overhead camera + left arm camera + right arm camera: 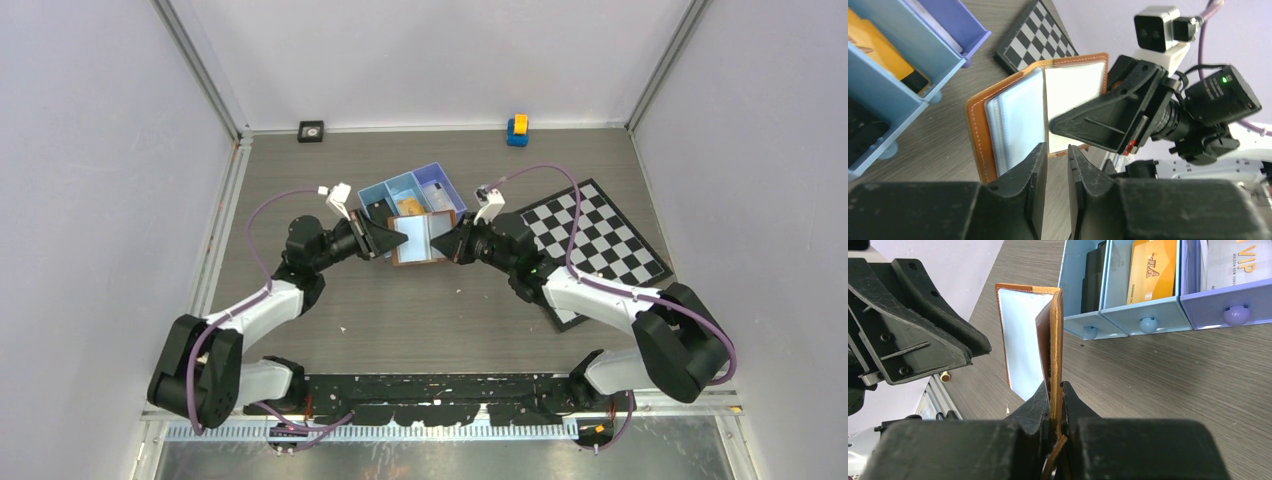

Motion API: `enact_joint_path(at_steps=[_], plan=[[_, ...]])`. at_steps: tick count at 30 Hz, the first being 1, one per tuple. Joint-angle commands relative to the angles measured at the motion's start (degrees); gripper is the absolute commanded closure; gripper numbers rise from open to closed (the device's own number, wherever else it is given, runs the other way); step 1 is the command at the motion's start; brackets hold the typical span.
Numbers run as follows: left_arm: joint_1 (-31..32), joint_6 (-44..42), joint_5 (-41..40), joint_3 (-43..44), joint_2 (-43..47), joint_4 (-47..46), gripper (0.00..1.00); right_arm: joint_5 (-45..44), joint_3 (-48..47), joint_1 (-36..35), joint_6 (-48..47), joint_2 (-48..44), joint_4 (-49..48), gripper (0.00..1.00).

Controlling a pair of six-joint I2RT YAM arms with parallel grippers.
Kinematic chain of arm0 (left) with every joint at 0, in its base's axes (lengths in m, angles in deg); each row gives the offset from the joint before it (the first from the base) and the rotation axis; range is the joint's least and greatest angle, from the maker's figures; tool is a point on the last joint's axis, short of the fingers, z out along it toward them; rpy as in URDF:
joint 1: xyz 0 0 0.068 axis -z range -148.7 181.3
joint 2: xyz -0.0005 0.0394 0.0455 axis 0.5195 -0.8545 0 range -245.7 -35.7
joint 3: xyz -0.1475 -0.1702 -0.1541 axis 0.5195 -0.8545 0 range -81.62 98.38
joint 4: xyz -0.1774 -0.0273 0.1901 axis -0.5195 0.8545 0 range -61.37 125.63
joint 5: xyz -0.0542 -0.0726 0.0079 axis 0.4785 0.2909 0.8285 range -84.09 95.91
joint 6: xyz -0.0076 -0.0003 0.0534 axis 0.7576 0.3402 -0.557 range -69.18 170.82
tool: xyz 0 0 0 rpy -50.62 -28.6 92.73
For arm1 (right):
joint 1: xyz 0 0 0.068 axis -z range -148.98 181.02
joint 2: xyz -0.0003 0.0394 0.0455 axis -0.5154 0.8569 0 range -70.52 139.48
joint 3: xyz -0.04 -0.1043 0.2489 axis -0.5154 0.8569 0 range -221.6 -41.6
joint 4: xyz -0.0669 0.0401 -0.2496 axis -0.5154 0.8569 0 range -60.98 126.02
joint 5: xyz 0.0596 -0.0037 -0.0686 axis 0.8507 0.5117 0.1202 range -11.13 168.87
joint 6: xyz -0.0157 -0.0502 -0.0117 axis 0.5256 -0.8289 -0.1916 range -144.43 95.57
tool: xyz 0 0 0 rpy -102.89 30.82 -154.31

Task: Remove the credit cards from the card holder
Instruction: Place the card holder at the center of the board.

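The card holder [425, 238] is held above the middle of the table [420, 330], a little toward the far edge and just on the near side of the blue tray [1140, 310]. The right gripper [1055, 402] is clamped on the edge of its right-hand brown cover and holds that flap up on edge. This seems meant to keep the holder open like a book so that the pale sleeves [1013, 120] face the other arm. The left cover is also up in the air, and the spine and the long side of each leaf run roughly from the near edge toward the far edge. The left gripper [1057, 167] is at the sleeves' open edge with only a narrow gap between its fingers and nothing visibly in it, probably set to pinch a thin card. An orange card [1151, 270] and a whitish card [1238, 260] lie in separate tray compartments. I cannot tell whether a card is left in the sleeves.
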Motion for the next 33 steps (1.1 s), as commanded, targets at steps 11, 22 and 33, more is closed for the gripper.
enact_joint_path(at_steps=[11,22,33], plan=[[0.1,-8.2,-11.3,1.4,9.6,17.8,0.43,0.2,1.5,2.4,3.1,-5.0,-6.3,0.99],[0.1,-1.3,1.5,2.5,-1.8,2.4,0.65,8.6,0.1,2.5,5.0,-1.7,-9.5,0.98],[0.1,-3.5,-0.5,1.0,4.3,3.5,0.84,5.6,-3.7,2.4,4.0,2.2,-1.3,0.92]])
